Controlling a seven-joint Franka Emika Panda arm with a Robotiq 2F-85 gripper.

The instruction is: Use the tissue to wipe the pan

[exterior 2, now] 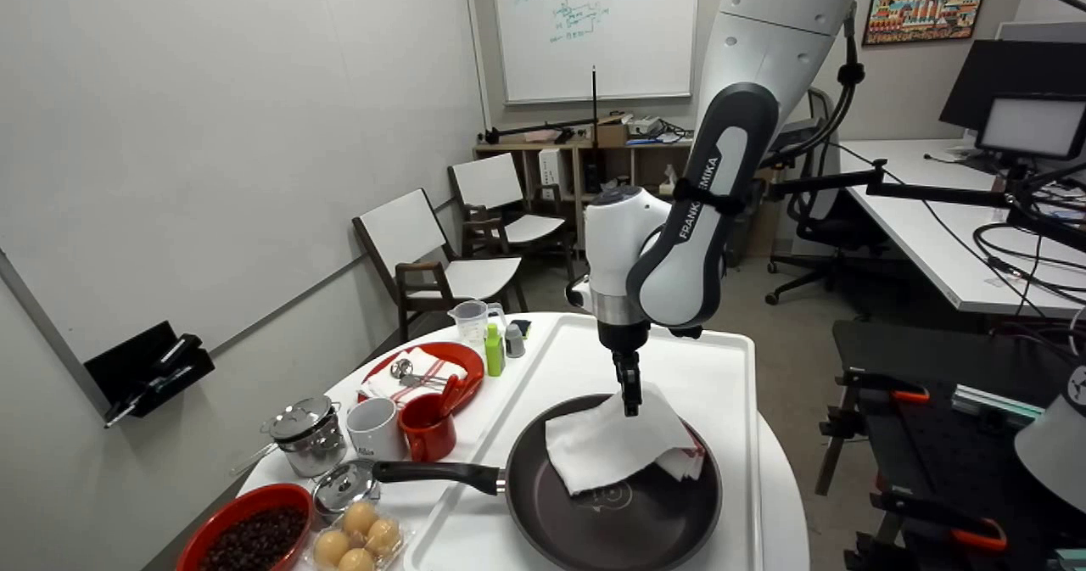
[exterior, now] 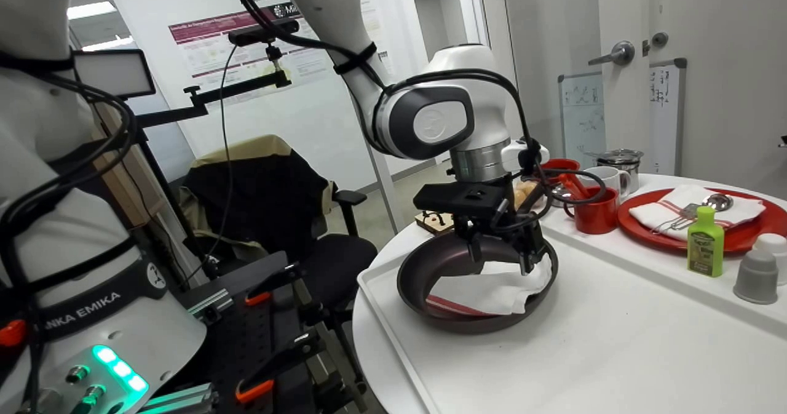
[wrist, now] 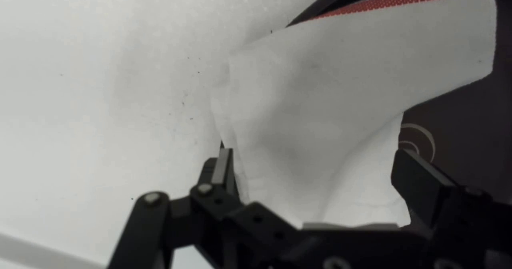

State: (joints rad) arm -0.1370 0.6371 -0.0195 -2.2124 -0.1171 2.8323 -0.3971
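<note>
The pan (exterior 2: 624, 524) sits beneath the parted jaws.

On the worktop (exterior 2: 782, 503), in an exterior view, clock centred on the red mug (exterior 2: 433, 435): red plate (exterior 2: 458, 353), twelve o'clock; green bottle (exterior 2: 495, 352), one o'clock; brown eggs (exterior 2: 382, 537), seven o'clock; red bowl (exterior 2: 202, 530), eight o'clock; white mug (exterior 2: 373, 433) and, beyond, metal pot (exterior 2: 314, 452), nine o'clock.

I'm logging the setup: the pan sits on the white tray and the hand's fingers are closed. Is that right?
Not closed: in the wrist view the hand is open, its fingers apart. The pan does sit on the white tray.
</note>
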